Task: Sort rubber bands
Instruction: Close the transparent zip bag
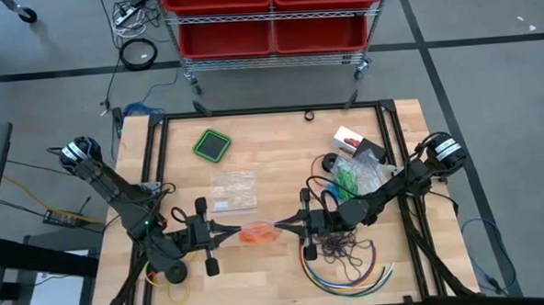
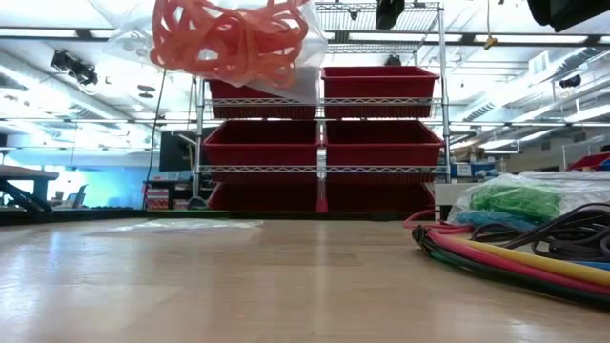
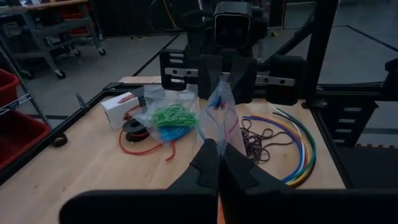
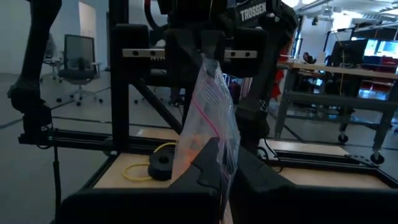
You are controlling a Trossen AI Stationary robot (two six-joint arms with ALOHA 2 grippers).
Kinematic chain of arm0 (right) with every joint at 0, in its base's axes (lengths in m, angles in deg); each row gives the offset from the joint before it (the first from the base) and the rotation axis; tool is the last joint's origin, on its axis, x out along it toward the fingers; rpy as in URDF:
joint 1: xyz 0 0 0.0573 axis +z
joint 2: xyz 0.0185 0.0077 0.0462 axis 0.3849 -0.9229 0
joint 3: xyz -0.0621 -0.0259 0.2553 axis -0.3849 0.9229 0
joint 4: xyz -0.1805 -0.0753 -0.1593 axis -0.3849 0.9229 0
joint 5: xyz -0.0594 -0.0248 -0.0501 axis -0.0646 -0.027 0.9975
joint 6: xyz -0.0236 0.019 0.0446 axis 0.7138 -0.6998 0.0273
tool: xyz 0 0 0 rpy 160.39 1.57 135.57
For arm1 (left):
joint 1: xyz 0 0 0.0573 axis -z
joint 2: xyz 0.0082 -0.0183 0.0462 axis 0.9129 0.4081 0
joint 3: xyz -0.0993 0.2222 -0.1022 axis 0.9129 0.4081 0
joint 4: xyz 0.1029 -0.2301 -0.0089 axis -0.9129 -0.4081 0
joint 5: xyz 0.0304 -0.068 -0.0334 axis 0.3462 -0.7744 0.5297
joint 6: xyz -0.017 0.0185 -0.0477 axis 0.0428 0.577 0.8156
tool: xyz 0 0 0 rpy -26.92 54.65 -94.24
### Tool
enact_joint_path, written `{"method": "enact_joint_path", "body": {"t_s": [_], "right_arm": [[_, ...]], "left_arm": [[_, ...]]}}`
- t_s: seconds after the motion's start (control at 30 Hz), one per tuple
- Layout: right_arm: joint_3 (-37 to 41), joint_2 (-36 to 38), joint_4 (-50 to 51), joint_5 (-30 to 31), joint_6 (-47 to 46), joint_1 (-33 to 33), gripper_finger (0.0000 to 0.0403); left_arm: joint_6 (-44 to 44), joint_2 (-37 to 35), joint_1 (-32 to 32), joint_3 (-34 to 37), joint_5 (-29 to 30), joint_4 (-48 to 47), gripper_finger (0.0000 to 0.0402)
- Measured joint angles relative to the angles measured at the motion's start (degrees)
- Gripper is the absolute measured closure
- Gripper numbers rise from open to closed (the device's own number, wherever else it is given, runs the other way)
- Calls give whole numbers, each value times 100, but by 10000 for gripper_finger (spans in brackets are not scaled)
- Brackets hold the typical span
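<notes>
The wooden table [image 1: 272, 162] is the landmark: above its front-middle, both grippers hold one clear bag [image 2: 286, 57] of orange rubber bands [image 1: 257, 234] in the air between them. The left gripper [image 1: 228, 232] and right gripper [image 1: 286, 227] each have fingers pinched on an opposite bag edge. To do this well, I judge both pinches should hold firm while pulling gently, keeping the mouth upward. Open room lies toward the table's centre; purple bands [image 1: 342, 249] and cables [image 1: 351, 270] crowd the front-right.

Clear plastic bag [image 1: 259, 233] of orange rubber bands mid-table between both grippers, curved multicoloured cables [image 1: 351, 276] to its right, green-rimmed square pad [image 1: 213, 144] behind.
</notes>
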Motion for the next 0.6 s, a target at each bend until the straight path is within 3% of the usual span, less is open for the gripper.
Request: {"method": "enact_joint_path", "body": {"t_s": [0.6], "right_arm": [[0,0,-83,-44,132,0,402]], "left_arm": [[5,2,0,0,0,-77,399]]}}
